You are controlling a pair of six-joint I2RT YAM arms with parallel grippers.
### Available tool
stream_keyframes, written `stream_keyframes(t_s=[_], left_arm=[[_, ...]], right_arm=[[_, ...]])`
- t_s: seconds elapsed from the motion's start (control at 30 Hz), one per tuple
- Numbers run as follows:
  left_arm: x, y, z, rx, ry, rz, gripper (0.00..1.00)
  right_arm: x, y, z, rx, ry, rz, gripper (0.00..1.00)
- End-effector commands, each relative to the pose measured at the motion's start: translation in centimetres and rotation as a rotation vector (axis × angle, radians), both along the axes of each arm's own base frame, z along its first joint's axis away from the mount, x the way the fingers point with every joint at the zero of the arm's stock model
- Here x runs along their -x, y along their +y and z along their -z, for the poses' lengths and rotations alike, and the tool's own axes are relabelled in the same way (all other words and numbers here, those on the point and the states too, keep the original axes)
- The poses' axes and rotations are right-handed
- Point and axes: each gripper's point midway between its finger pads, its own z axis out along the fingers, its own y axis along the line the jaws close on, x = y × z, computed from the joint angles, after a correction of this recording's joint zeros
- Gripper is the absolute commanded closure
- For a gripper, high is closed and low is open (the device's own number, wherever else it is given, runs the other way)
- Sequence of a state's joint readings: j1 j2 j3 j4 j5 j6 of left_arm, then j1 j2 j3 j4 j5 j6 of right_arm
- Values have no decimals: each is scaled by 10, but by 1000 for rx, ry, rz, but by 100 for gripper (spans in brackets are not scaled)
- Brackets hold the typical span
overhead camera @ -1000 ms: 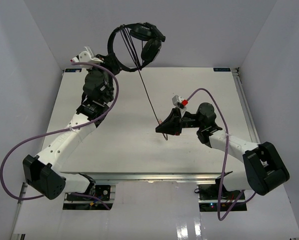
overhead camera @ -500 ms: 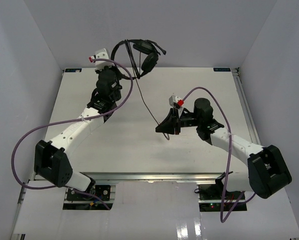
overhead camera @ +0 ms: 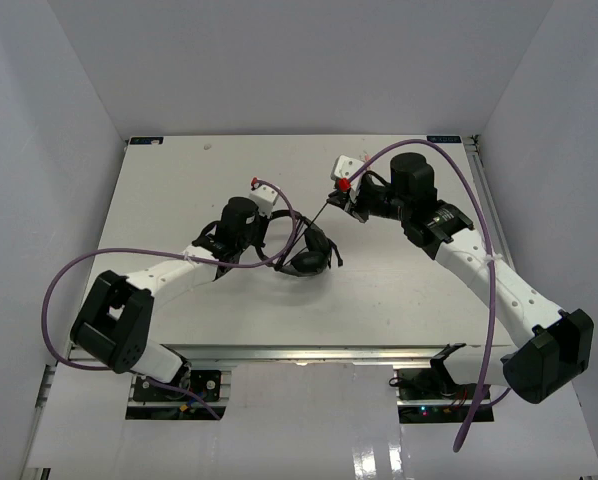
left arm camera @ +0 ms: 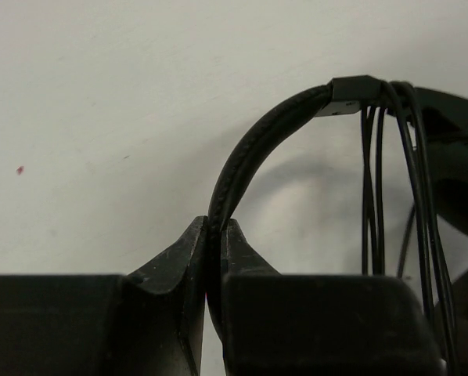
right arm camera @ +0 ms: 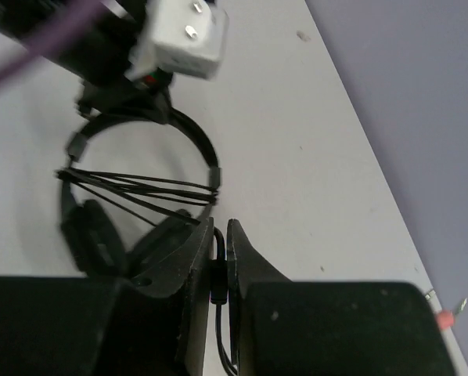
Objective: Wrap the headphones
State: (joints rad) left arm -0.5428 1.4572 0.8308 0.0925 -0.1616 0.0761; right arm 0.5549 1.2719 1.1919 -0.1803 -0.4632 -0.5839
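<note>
The black headphones are low over the middle of the table, earcups to the right. My left gripper is shut on the thin headband. Several turns of the thin black cable cross the band near an earcup. In the right wrist view the headphones lie ahead with cable strands strung across the headband loop. My right gripper is shut on the cable close behind them. From my right gripper, a short taut stretch of cable runs to the headset.
A pinkish plug shows at the right gripper's side. Purple robot cables loop beside both arms. White walls enclose the table on three sides. The left wrist's white camera block sits just beyond the headband.
My left arm has swung the headphones from high at the back down to the table's middle. My right gripper has moved back and right with the cable, whose free stretch is shorter.
</note>
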Motion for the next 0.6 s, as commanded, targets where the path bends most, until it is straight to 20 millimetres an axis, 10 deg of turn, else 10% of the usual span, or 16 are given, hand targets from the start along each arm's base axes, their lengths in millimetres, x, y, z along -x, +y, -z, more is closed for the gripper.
stream_keyframes(t_s=[0.0,0.23,0.57], left_arm=[[40,-41,-68,144,-131,357,100],[94,-68,-142,391,-230,588,100],[94,-53,-196,635,-260,406,100]], right_arm=[[-47,-26,1,134,-176,174,92],[-45,-20,42,49,7,86,92],[8,-18,37,-294,267,-217,92]])
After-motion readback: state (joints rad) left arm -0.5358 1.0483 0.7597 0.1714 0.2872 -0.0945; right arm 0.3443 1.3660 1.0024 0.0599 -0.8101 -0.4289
